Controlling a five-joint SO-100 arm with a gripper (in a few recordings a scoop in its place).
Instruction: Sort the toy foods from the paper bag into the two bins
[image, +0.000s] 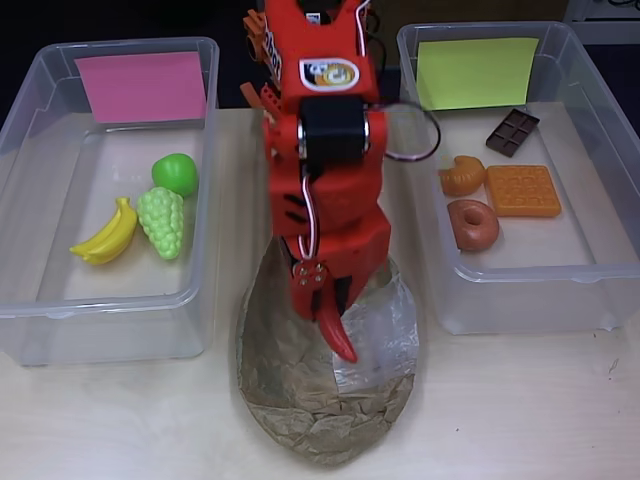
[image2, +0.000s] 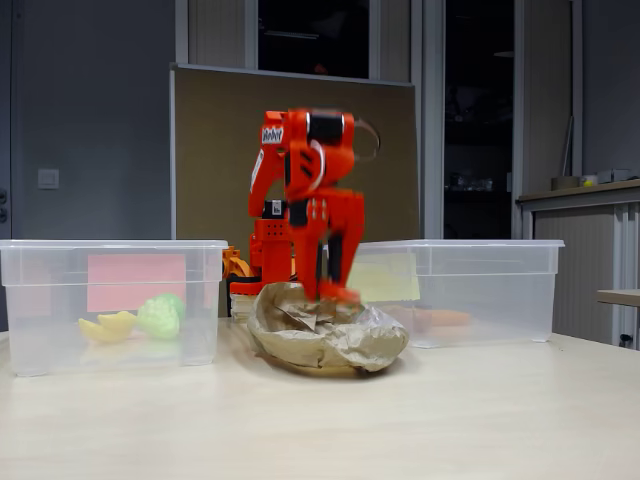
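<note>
My red gripper (image: 326, 300) points down over the crumpled paper bag (image: 300, 400), shut on the glossy red chili (image: 341, 340), whose curved tip hangs above the bag's shiny plastic patch. In the fixed view the gripper (image2: 335, 285) hovers just over the bag (image2: 325, 335). The pink-label bin (image: 30, 150) holds the green apple (image: 176, 173), green grapes (image: 162, 221) and yellow bananas (image: 106, 235). The yellow-green-label bin (image: 600, 270) holds the chocolate bar (image: 512, 131), orange croissant (image: 461, 176), waffle (image: 523, 190) and brown donut (image: 472, 224).
The bag lies between the two bins on a pale wooden table (image: 520, 410). The arm's base (image2: 262, 262) stands behind the bag. Open tabletop runs along the front edge.
</note>
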